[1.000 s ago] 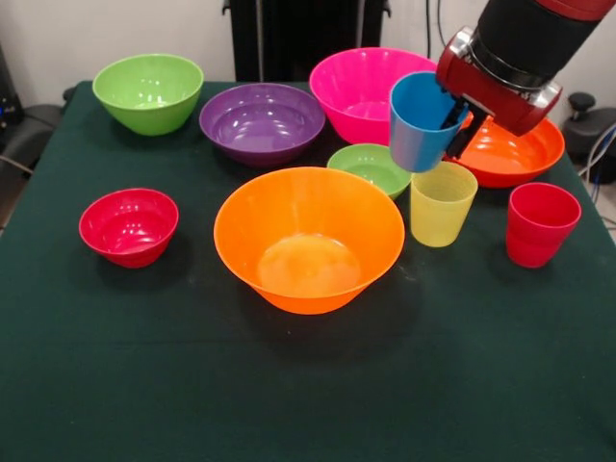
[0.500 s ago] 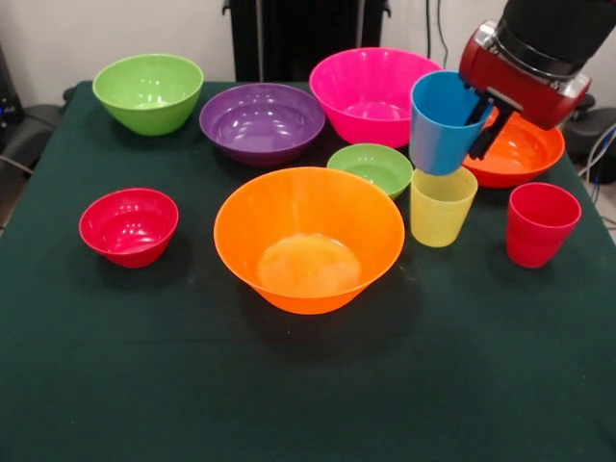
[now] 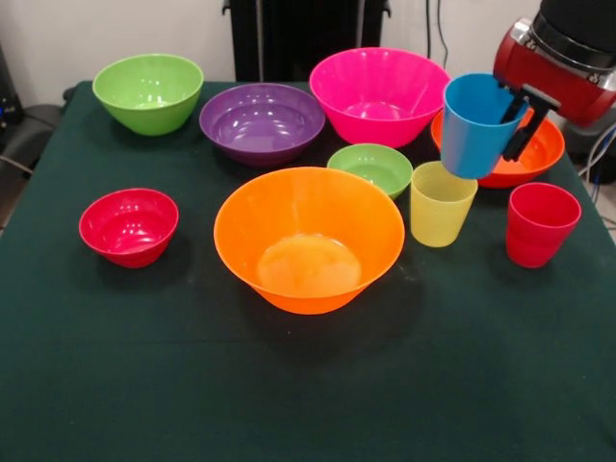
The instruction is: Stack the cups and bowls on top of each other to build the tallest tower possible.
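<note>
Front view, items as I log them from the remote station.

1. Jaws (image 3: pixel 515 120): at the upper right of the frame, closed on the right-hand rim of the blue cup (image 3: pixel 474 125), one finger inside the wall and one outside. The red and black arm (image 3: pixel 563 53) rises behind them out of the top edge.

2. Blue cup: held clear of the surface (image 3: pixel 308 385), tilted slightly, mouth up. It hangs in front of the red-orange bowl (image 3: pixel 539 159).

3. Yellow-green cup (image 3: pixel 442 204): upright on the surface, below the jaws and a little left, its rim just under the blue cup's base; I cannot tell whether they touch.

4. Red cup (image 3: pixel 541 223): upright, directly below the jaws, apart from the yellow-green cup.

5. Red-orange bowl: just behind and below the jaws, partly hidden by the blue cup.

6. Pink bowl (image 3: pixel 378 91): left of the jaws, at about their height in the frame.

7. Small green bowl (image 3: pixel 371 168): left of and below the jaws, beside the yellow-green cup.

8. Big orange bowl (image 3: pixel 308 239): further left and lower, mid-surface.

9. Purple bowl (image 3: pixel 262 122): well left of the jaws.

10. Lime green bowl (image 3: pixel 148 91): far left, at the back.

11. Small red bowl (image 3: pixel 129 226): far left, lower.

Nothing is stacked yet; every bowl sits singly.
</note>
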Controlling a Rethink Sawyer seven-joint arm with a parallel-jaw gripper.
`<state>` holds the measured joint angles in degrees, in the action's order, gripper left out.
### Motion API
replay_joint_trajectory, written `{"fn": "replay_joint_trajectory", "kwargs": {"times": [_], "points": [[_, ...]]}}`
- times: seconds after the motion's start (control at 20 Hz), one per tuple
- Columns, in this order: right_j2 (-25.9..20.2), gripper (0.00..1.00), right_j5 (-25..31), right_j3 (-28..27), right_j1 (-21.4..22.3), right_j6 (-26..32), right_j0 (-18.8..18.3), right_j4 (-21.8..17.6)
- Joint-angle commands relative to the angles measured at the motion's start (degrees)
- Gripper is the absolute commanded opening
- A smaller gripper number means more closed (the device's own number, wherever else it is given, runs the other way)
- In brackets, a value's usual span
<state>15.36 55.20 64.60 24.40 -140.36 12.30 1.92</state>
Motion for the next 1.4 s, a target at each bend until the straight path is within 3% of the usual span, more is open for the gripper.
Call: {"fn": "replay_joint_trajectory", "kwargs": {"times": [0.05,0.6,1.4], "points": [[-1.11,0.0,-4.96,5.08,-2.65,-13.18,0.67,1.35],[0.15,0.0,-11.47,9.86,-2.09,-13.46,2.24,2.73],[3.32,0.0,-14.14,12.38,-3.65,-17.01,6.29,6.33]]}}
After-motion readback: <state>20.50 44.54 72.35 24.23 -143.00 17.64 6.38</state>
